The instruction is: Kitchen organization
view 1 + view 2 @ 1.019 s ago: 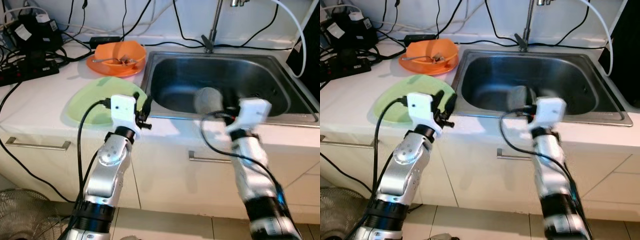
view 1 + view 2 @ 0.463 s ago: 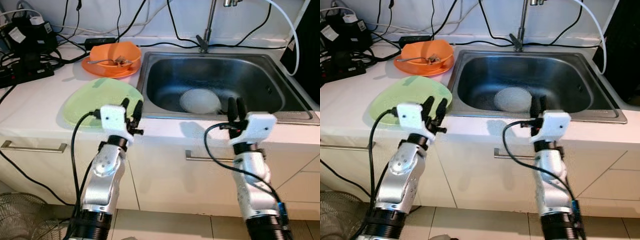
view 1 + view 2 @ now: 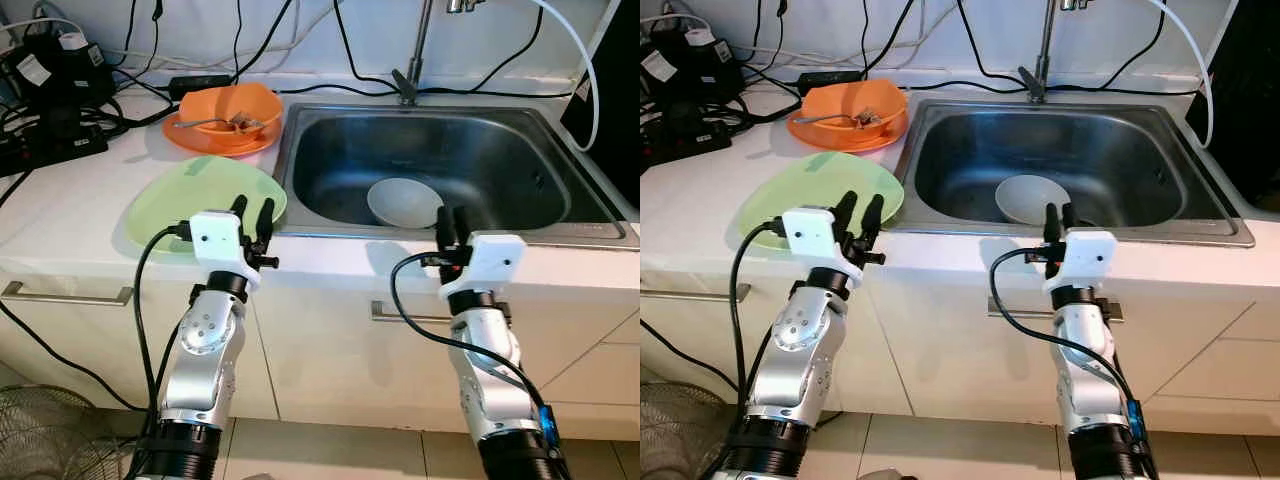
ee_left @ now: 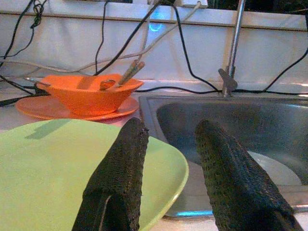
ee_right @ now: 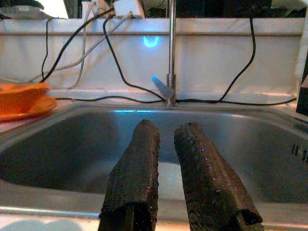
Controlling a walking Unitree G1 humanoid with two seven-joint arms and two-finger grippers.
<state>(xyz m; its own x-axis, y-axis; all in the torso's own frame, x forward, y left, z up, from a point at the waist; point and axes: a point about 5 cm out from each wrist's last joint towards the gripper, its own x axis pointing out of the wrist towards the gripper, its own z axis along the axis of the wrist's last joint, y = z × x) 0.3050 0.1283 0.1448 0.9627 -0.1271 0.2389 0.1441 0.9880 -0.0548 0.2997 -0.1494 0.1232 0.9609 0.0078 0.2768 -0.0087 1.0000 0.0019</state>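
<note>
Right tool point(image 3: 452, 225) hovers just before sink's bowl point(image 3: 404, 202).

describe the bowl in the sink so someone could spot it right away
Start at the steel sink set in the white counter. On its floor, toward the front, sits a pale round bowl, the one dish in the basin, unlike the orange bowl out on the counter.

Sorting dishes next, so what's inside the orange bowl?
The orange bowl holds utensils leaning on its rim; its bottom stays hidden by the wall.
</note>
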